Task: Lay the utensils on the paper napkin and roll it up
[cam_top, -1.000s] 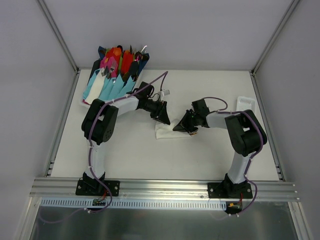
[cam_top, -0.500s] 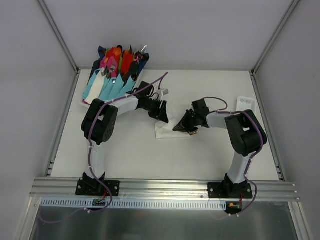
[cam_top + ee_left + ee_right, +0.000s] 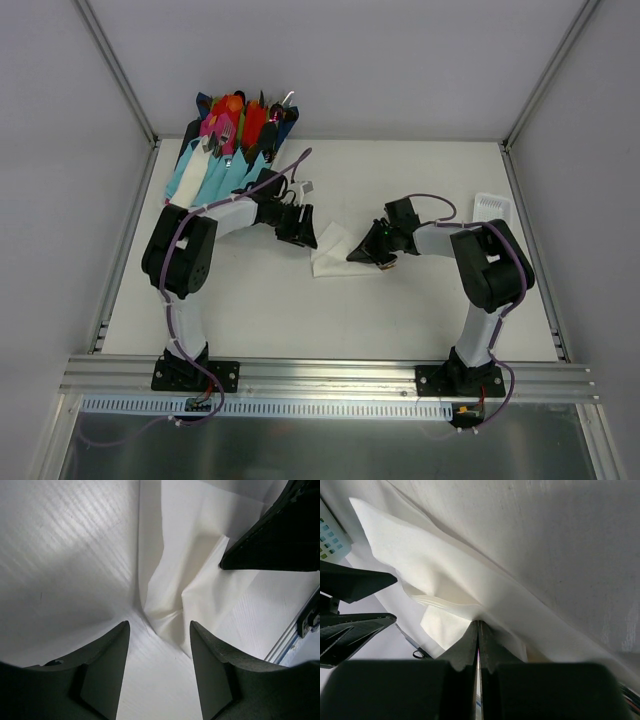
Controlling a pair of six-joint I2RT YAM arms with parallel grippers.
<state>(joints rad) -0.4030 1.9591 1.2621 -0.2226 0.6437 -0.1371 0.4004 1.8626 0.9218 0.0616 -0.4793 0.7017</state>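
Note:
The white paper napkin [image 3: 330, 255] lies crumpled and partly folded mid-table; it also fills the left wrist view [image 3: 175, 575] and the right wrist view [image 3: 435, 565]. My right gripper [image 3: 354, 256] is shut on the napkin's right edge, jaws pressed together on the paper [image 3: 479, 623]. My left gripper [image 3: 303, 236] is open and empty just left of the napkin, the fold a little ahead of its fingertips [image 3: 159, 630]. The two utensils do not show clearly; only a small tan bit [image 3: 387, 265] peeks out under the right gripper.
A bundle of pink, red and orange cutlery in light-blue wraps [image 3: 225, 150] leans at the back left corner. A small white slotted tray [image 3: 493, 205] sits at the right edge. Metal rails border the table.
My left gripper has drawn back to the left, off the napkin, uncovering its left part. The right gripper has stayed put, still pinching the napkin.

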